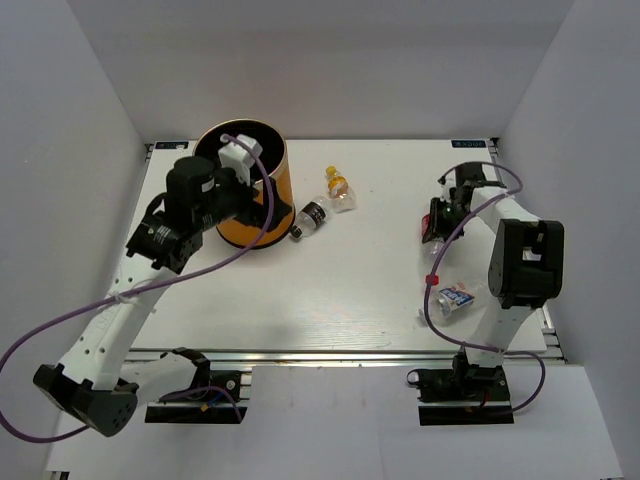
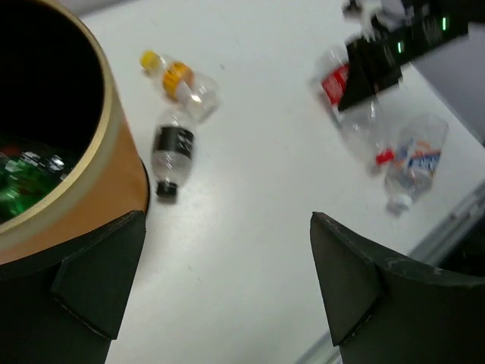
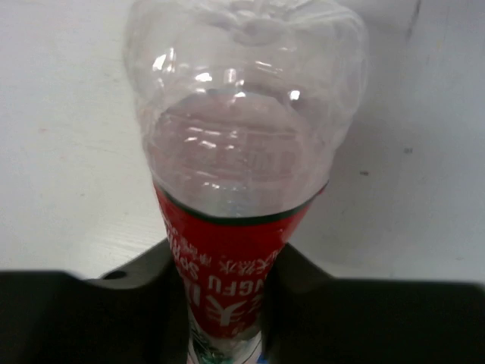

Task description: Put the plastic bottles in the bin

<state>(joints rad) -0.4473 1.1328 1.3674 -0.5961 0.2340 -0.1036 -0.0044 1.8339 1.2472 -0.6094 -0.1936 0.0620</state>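
Clenched at its soft label by the right gripper [image 1: 441, 222] at frame right, the clear red-labelled plastic bottle [image 3: 242, 152] could be squeezed loose before the tall orange cylindrical bin [image 1: 262, 215] at upper left is reached, where the left gripper [image 2: 227, 296] is spread empty.

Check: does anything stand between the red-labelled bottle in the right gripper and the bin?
The black-labelled bottle and the yellow-capped bottle lie on the table just right of the bin. The left gripper hangs open over the bin's mouth.
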